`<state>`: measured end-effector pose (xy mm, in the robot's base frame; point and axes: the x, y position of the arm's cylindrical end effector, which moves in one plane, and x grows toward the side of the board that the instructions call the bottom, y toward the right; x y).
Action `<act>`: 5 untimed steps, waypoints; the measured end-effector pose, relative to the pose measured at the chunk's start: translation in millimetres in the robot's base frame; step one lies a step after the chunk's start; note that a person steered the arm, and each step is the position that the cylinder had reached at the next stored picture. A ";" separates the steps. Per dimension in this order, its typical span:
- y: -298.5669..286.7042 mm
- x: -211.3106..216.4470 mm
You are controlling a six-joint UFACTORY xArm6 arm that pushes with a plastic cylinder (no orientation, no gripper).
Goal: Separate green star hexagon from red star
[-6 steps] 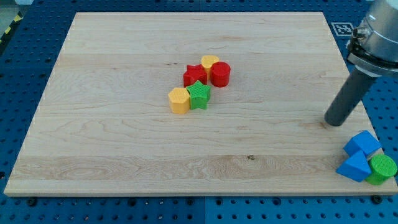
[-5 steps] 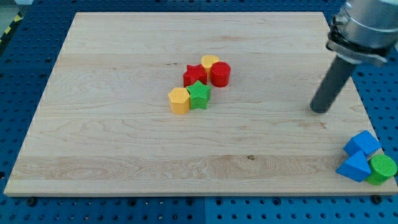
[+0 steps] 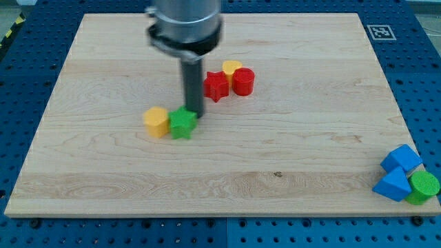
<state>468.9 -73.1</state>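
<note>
The green star (image 3: 182, 125) lies left of the board's middle, touching the yellow hexagon (image 3: 156, 122) on its left. The red star (image 3: 216, 86) lies up and to the right, with a gap between it and the green star. My tip (image 3: 193, 112) stands in that gap, against the green star's upper right edge. A yellow heart (image 3: 232, 68) and a red cylinder (image 3: 243, 81) sit close against the red star's right side.
At the view's bottom right corner, on the board's edge, lie a blue block (image 3: 402, 158), a blue triangle (image 3: 393, 184) and a green cylinder (image 3: 423, 187). The wooden board (image 3: 103, 179) rests on a blue pegboard.
My tip has swept from the board's right side to the cluster. The green star and yellow hexagon have slid down and left, away from the red star.
</note>
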 end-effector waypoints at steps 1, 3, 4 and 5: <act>-40.1 9.7; -71.3 20.8; -79.4 56.1; -79.4 54.6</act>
